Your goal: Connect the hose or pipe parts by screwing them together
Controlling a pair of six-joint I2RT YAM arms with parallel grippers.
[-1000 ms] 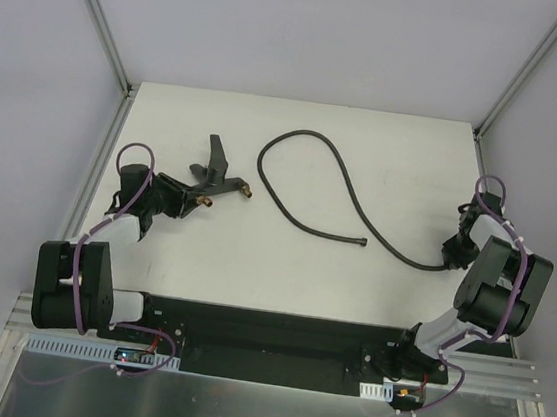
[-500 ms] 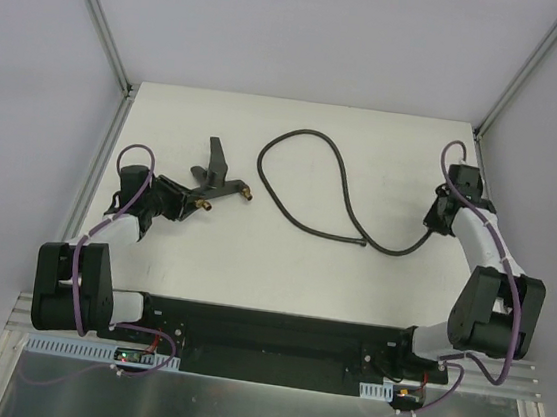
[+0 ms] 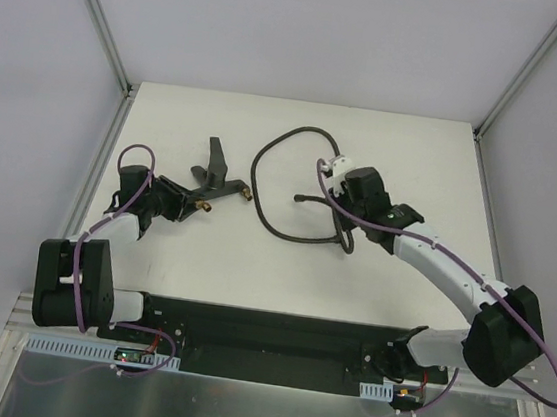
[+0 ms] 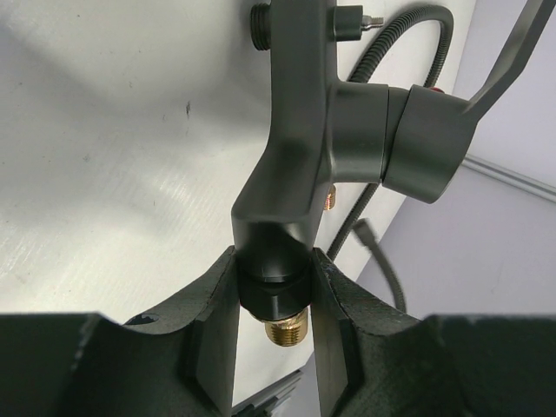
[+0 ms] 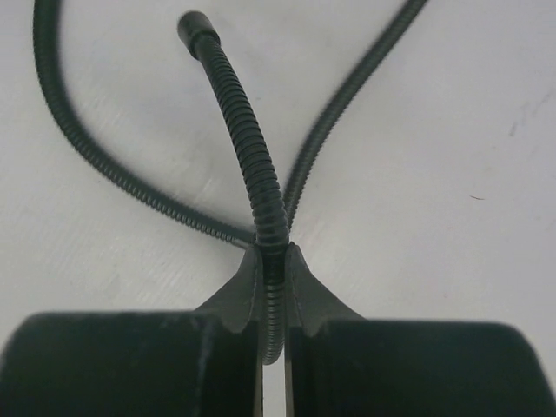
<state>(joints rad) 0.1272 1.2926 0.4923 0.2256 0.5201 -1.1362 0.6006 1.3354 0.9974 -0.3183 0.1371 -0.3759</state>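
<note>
The dark-grey forked fitting (image 3: 212, 175) lies at the left of the table, its two brass tips (image 3: 245, 193) pointing right. My left gripper (image 3: 181, 201) is shut on one leg of the fitting (image 4: 287, 174), just above that leg's brass threaded tip (image 4: 285, 329). The long dark ribbed hose (image 3: 278, 233) curls across the middle of the table. My right gripper (image 3: 328, 194) is shut on the hose (image 5: 252, 182) a short way behind its free end (image 5: 193, 24), which points left toward the fitting. Its fingertips (image 5: 300, 274) pinch the hose from both sides.
The white table (image 3: 417, 144) is framed by aluminium posts (image 3: 99, 17) at its back corners and grey walls. Purple cables (image 3: 137, 167) run along both arms. A black base rail (image 3: 264, 333) lies along the near edge.
My right arm has swung from the table's right edge to the middle, carrying the hose end with it. The hose has bunched leftward. The left arm and fitting have stayed put.
</note>
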